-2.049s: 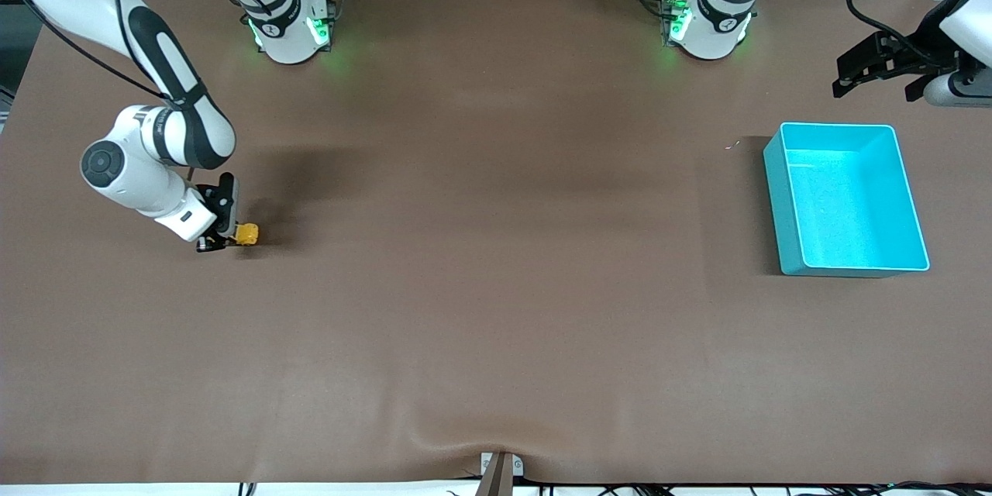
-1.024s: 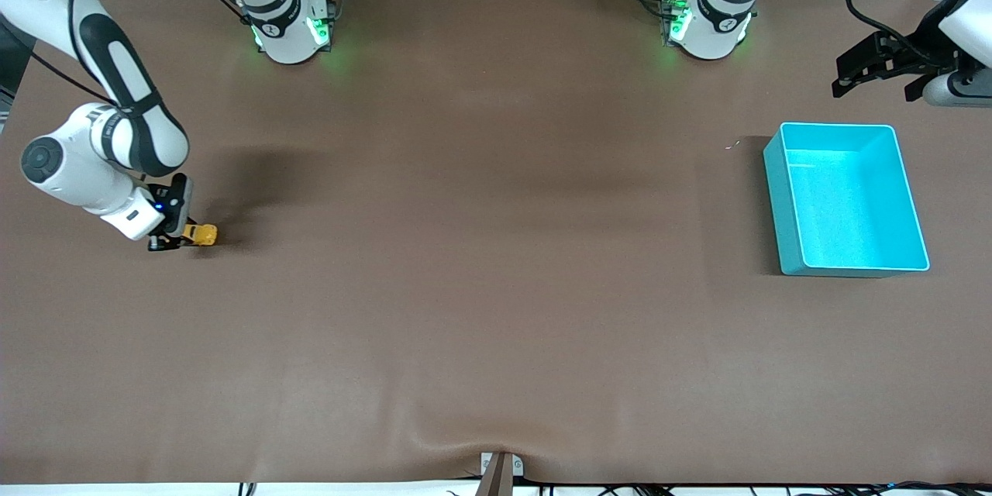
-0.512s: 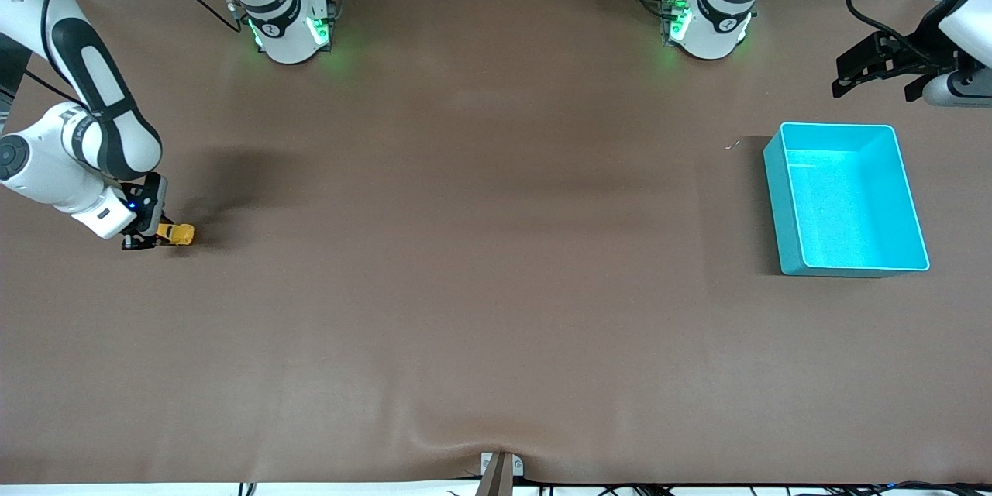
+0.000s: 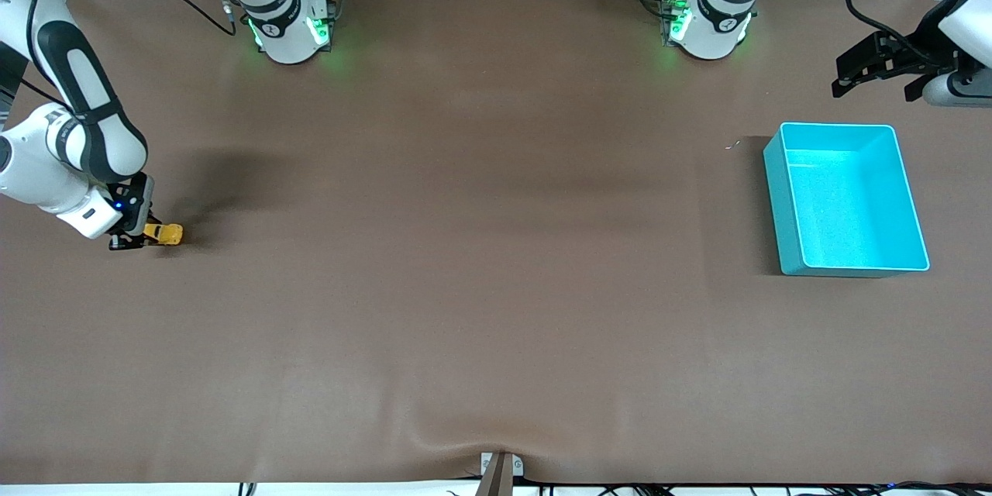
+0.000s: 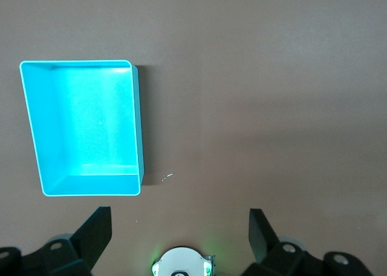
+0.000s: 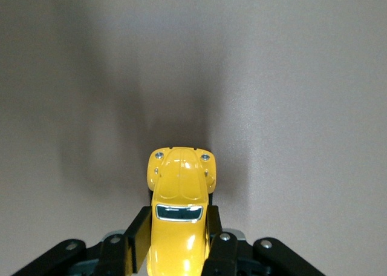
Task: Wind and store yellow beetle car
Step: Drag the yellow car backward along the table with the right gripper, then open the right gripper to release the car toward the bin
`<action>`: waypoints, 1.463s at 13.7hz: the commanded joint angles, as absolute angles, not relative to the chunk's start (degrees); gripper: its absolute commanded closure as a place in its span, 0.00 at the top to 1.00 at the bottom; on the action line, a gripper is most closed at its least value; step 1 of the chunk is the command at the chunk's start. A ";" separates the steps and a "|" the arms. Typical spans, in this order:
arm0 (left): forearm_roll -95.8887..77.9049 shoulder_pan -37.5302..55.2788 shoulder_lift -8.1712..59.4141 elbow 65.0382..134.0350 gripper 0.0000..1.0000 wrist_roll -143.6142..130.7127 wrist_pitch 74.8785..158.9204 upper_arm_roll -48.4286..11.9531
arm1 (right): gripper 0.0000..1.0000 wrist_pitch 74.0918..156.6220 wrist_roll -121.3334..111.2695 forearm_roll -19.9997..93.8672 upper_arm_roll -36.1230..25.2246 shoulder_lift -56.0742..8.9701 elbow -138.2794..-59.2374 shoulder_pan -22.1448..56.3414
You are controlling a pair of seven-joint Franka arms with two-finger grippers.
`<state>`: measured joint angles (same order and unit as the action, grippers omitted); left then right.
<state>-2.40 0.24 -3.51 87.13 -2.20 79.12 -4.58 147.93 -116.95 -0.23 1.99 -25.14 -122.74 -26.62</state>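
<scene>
The yellow beetle car (image 4: 166, 233) sits low at the table surface at the right arm's end, held between the fingers of my right gripper (image 4: 143, 236). In the right wrist view the car (image 6: 180, 218) points away from the wrist, and the gripper (image 6: 178, 243) is shut on its sides. The turquoise bin (image 4: 849, 198) stands empty at the left arm's end. My left gripper (image 4: 876, 66) waits open and empty, raised above the table near the bin. The left wrist view shows the bin (image 5: 84, 128) below and the gripper's (image 5: 180, 236) fingers spread wide.
The brown table mat (image 4: 496, 248) spreads between the car and the bin. The two arm bases (image 4: 291, 23) stand along the table's edge farthest from the front camera.
My right gripper has dragged the yellow beetle car along the table toward the right arm's end, slowing in the last half second. The left arm has not moved.
</scene>
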 commanded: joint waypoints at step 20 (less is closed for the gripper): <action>-3.43 -0.09 -4.92 88.33 1.00 -2.90 78.75 -4.57 | 1.00 128.23 -118.04 1.67 2.55 -32.78 -104.94 -30.94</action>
